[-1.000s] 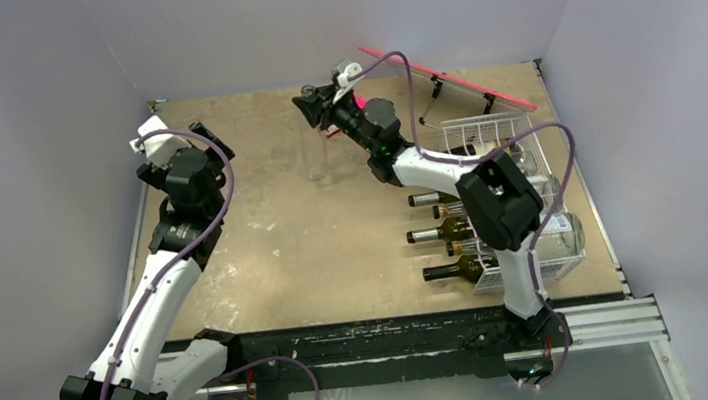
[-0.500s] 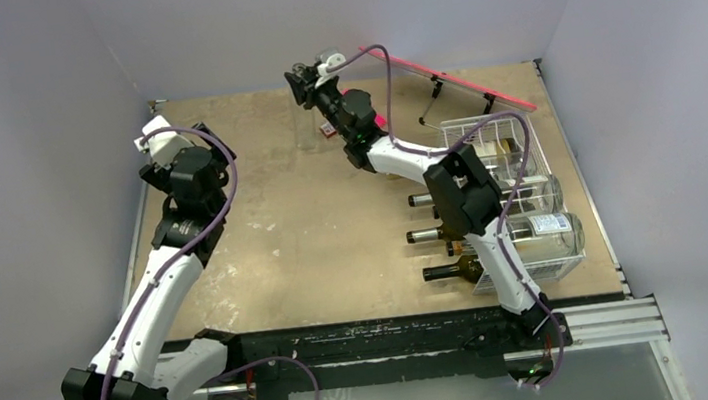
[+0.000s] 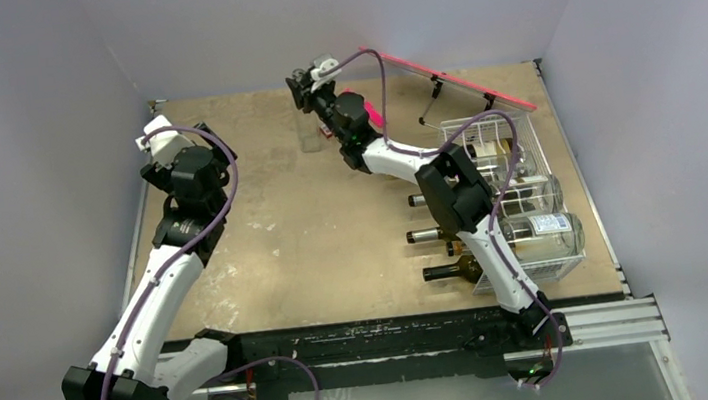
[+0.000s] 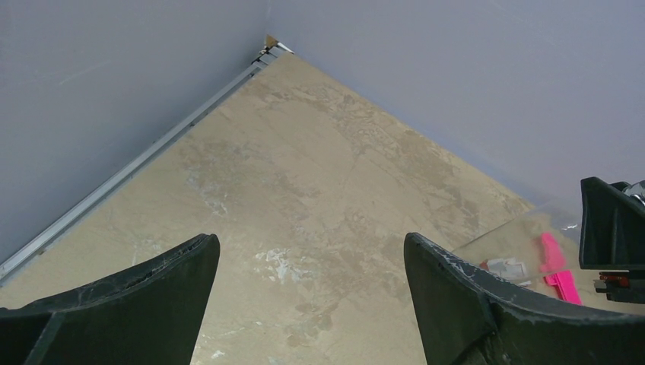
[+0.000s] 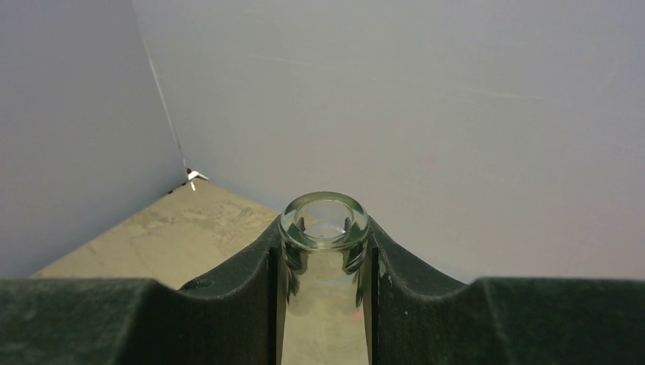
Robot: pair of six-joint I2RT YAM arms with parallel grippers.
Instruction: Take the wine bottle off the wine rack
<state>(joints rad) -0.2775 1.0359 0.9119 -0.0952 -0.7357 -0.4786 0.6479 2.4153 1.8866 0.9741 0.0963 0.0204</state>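
Now | R fingers (image 5: 190, 319) clamp clear glass wine bottle (image 5: 324, 222) neck, round lip | L fingers (image 4: 114, 312) wide, empty

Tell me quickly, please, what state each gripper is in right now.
Left gripper: open, empty.
Right gripper: closed on the neck of the clear glass wine bottle.

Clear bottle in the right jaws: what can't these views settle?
- Right wrist: the clear bottle shows only its neck; the jaws and bottom edge cut off the body.
- Top external: too faint to tell if its base touches the table.
- Top external: the right arm hides part of the wine rack and its bottle count.
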